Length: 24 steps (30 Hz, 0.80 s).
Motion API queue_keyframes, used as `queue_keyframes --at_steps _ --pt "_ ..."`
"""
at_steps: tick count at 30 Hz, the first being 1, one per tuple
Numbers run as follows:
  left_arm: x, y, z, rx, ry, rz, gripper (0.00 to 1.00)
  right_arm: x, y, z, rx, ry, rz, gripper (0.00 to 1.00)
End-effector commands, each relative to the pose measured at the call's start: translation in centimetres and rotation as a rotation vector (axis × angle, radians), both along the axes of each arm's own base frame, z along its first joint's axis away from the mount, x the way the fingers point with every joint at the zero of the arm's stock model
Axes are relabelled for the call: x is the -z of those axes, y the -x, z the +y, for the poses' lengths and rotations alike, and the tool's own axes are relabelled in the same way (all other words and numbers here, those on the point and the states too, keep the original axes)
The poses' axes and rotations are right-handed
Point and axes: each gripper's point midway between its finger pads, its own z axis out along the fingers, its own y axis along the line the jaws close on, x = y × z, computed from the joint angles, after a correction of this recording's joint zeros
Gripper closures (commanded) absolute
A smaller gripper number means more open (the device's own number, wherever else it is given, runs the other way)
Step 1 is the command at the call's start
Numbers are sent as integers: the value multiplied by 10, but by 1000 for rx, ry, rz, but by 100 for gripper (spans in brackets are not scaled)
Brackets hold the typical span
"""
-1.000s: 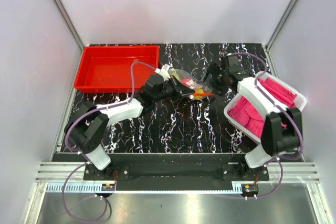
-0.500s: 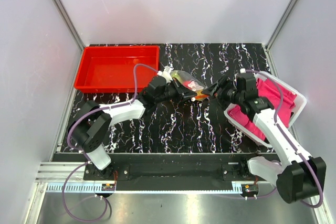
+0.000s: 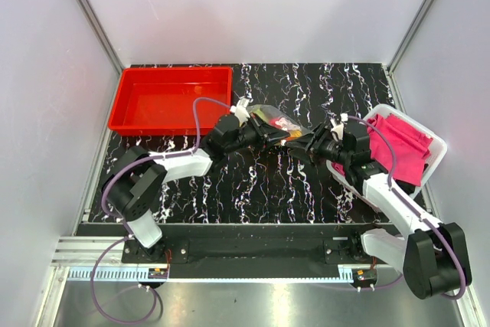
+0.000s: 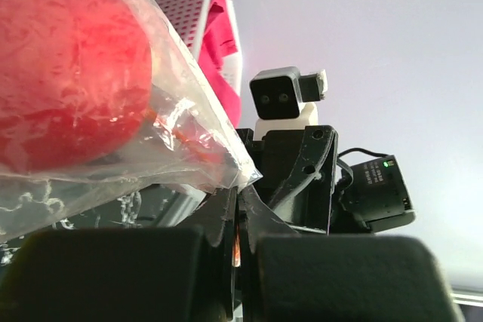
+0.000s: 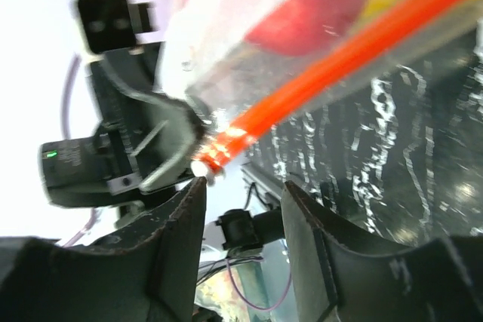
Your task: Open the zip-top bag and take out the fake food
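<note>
The zip-top bag point(image 3: 277, 122) hangs just above the table's middle, clear and crinkly, with fake food inside. My left gripper point(image 3: 262, 134) is shut on the bag's left edge. In the left wrist view its jaws point(image 4: 241, 195) pinch the plastic, and a red round fruit point(image 4: 60, 88) fills the bag point(image 4: 181, 148) above. My right gripper point(image 3: 305, 147) is open at the bag's right end. In the right wrist view its fingers point(image 5: 243, 186) stand apart. The orange-red zip strip point(image 5: 324, 65) runs above them, its end just over the left fingertip point(image 5: 195, 186), not gripped.
A red tray point(image 3: 172, 97) stands at the back left. A white bin of pink cloth point(image 3: 429, 151) stands at the right edge, right behind my right arm. Black marbled table top point(image 3: 253, 181) lies under the bag.
My right arm swung round from the far side to the near side, and its gripper came up and left to the bag's right end. The left gripper kept hold of the bag, hardly moving.
</note>
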Motion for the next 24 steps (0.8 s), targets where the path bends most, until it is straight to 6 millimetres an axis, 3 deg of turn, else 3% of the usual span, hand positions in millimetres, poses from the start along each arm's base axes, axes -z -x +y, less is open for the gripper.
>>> queue_keyframes --at_steps 1,11,24 --pt "-32 8 -5 38 154 -39 100 -36 -2 8 -41 -122 -141 48" --pt "-33 9 -3 31 198 -9 100 -38 -3 10 -49 -153 -166 47" --pt "-34 13 -3 35 218 0 100 -29 -6 12 -39 -197 -149 58"
